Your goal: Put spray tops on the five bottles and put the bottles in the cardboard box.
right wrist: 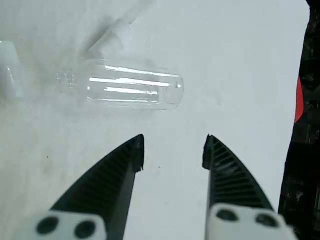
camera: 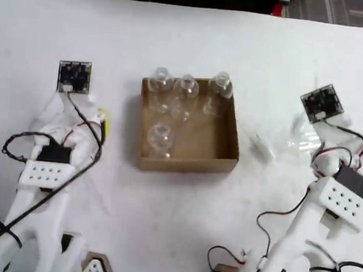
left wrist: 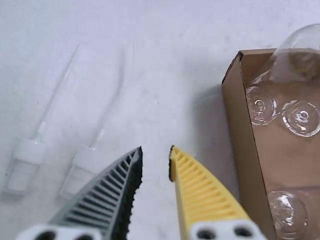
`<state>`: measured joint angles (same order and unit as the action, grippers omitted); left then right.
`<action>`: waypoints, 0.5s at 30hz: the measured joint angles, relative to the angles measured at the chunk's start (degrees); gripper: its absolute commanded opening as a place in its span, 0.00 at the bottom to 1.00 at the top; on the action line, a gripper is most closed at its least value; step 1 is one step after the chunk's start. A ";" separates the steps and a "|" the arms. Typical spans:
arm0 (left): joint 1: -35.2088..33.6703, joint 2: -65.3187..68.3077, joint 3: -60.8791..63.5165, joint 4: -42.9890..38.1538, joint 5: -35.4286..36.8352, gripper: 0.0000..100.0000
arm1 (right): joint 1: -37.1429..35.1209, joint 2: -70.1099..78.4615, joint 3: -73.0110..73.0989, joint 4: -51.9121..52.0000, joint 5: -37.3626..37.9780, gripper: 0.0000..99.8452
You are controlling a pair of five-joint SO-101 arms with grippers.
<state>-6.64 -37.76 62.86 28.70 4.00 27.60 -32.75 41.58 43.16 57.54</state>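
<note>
The cardboard box [camera: 221, 154] stands mid-table, and several clear bottles without tops stand upright in it, among them one [camera: 161, 136] near its front left. My left gripper [left wrist: 156, 150] hangs open over bare table just left of the box [left wrist: 240, 130], holding nothing. Two white spray tops [left wrist: 24, 161] [left wrist: 81, 169] lie flat beside its grey finger. My right gripper [right wrist: 174, 140] is open above the table to the right of the box. A clear bottle [right wrist: 132, 91] lies on its side a little beyond its fingertips, and another spray top [right wrist: 107, 42] lies behind that bottle.
The white table [camera: 179, 226] has free room in front of the box and behind it. Loose cables [camera: 13, 142] trail beside the left arm. The table's far edge meets a dark floor [right wrist: 307, 100] beyond the right gripper.
</note>
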 measured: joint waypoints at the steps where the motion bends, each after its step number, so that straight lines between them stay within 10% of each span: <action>1: 0.00 0.00 0.00 0.00 0.00 0.09 | 0.00 0.00 1.49 -1.67 0.35 0.17; 15: 0.00 0.00 0.00 0.00 0.00 0.09 | 0.26 0.00 7.56 -9.49 1.93 0.17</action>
<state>-6.64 -37.76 62.86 28.70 4.00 27.87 -32.75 49.14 33.67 59.47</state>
